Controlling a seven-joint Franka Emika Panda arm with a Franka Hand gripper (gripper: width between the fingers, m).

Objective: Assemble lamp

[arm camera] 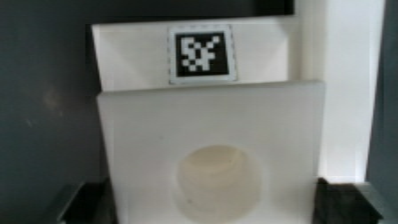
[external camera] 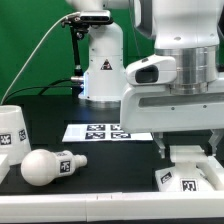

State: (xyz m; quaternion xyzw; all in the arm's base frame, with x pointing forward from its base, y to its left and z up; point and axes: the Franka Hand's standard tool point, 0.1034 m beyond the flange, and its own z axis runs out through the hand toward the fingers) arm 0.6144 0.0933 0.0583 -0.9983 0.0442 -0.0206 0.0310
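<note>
The white square stepped lamp base (external camera: 190, 176) sits on the black table at the exterior view's lower right. My gripper (external camera: 189, 152) is lowered over it, closed, with one jaw on each side of the upper step. In the wrist view the base (arm camera: 210, 120) fills the picture, showing its tag and an oval socket hole, and my gripper (arm camera: 214, 205) has dark fingertips (arm camera: 80, 203) close against both of its sides. The round-headed bulb (external camera: 48, 163) lies on its side at the lower left. The tapered shade (external camera: 10, 133) stands at the far left edge.
The marker board (external camera: 105, 131) lies flat on the table in the middle, just behind the base. The big white robot pedestal (external camera: 101, 68) stands at the back. A black cable runs along the back left.
</note>
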